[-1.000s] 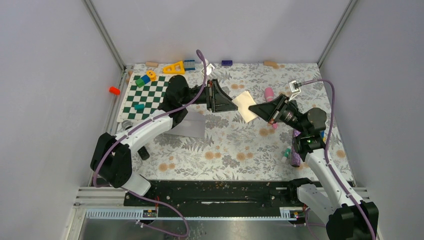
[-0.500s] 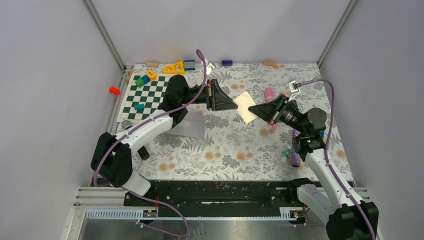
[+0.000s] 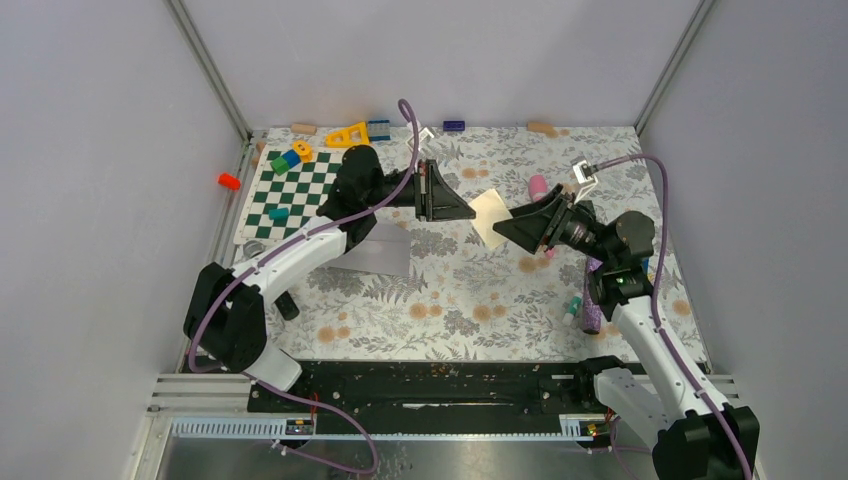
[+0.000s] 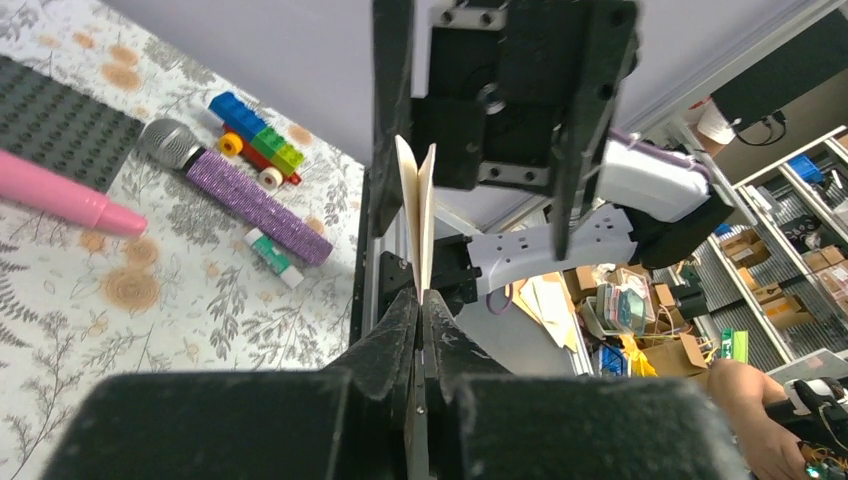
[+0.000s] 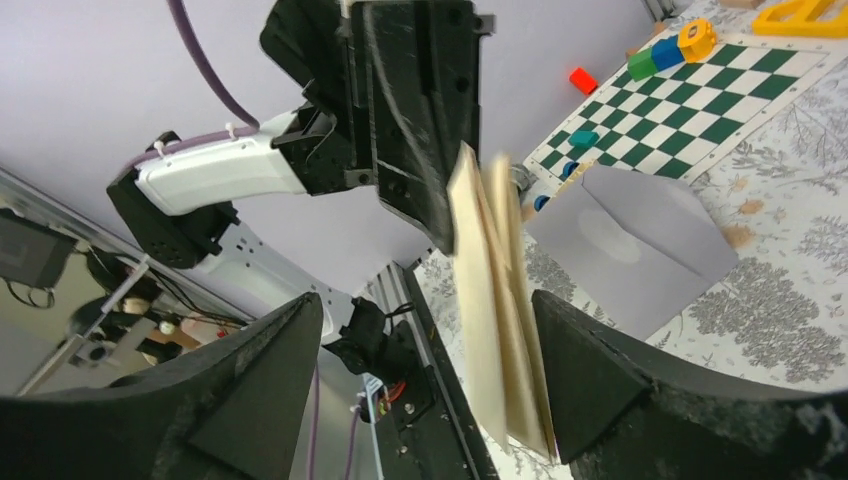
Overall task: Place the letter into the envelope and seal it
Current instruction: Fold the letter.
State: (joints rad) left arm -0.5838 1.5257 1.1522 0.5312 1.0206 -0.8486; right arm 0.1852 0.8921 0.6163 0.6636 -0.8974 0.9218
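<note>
The letter (image 3: pixel 489 214), a folded cream sheet, hangs in the air over the middle of the table between the two grippers. My left gripper (image 3: pixel 472 213) is shut on its left edge; in the left wrist view the letter (image 4: pixel 418 215) stands up edge-on from the pinched jaws (image 4: pixel 421 300). My right gripper (image 3: pixel 500 226) is open around the letter's other end. In the right wrist view the letter (image 5: pixel 495 300) lies close to the right finger (image 5: pixel 590 390), with a wide gap to the left finger. The pale grey envelope (image 3: pixel 378 250) lies flat on the table under the left arm, also seen as the envelope (image 5: pixel 630 245).
A green chessboard (image 3: pixel 290 190) with small coloured blocks lies at the back left. A pink marker (image 3: pixel 538 187) lies behind the right gripper, with a purple microphone (image 3: pixel 592 310) beside the right arm. A dark grey studded plate (image 4: pixel 55 120) lies near a brick car (image 4: pixel 255 140).
My left gripper has closed on the letter and my right gripper has opened and let it go. The letter shifted slightly left.
</note>
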